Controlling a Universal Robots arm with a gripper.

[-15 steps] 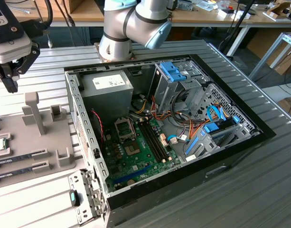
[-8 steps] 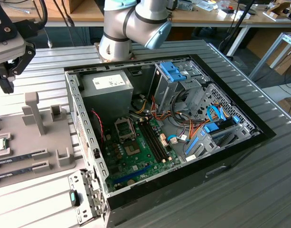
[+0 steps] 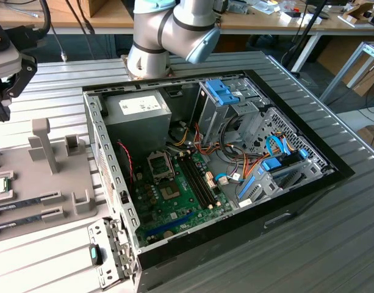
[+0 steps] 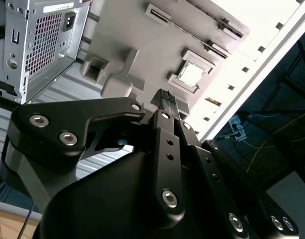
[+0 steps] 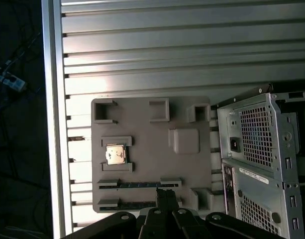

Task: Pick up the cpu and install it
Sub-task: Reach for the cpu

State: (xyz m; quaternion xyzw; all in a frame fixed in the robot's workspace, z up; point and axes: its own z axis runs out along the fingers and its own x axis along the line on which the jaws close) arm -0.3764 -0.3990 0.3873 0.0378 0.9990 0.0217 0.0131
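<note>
Table (image 5: 142, 50): ribbed silver aluminium, long straight grooves running across it, bright glare along one side.
Fixture tray (image 5: 152, 164): flat matte grey plastic plate lying on the table just beside the case, dotted with squared brackets, raised blocks and narrow slots.
Cpu (image 5: 116, 154): there it is, a small flat square with a shiny silvery metal top, seated in its own bracketed pocket on the tray, lying level, well apart from the case.
Memory sticks (image 5: 137, 183): long thin dark strips lying in the tray's slots, near the cpu pocket.
Gripper (image 5: 164, 193): black, angular metal links with round bolt heads; in both wrist views the two fingers meet at the tip with nothing between them. It hangs over the tray by the memory slots, clear of the cpu.
Arm (image 3: 168, 30): smooth pale grey rounded joints with a light blue cap, standing behind the case.
Computer case (image 3: 296, 201): black box lying open, perforated grey sheet metal inside.
Motherboard (image 3: 174, 207): green, flat on the case floor.
Cpu socket (image 3: 160, 165): square metal frame, nothing seated in it.
Power supply (image 3: 138, 116): plain grey box in the case corner.
</note>
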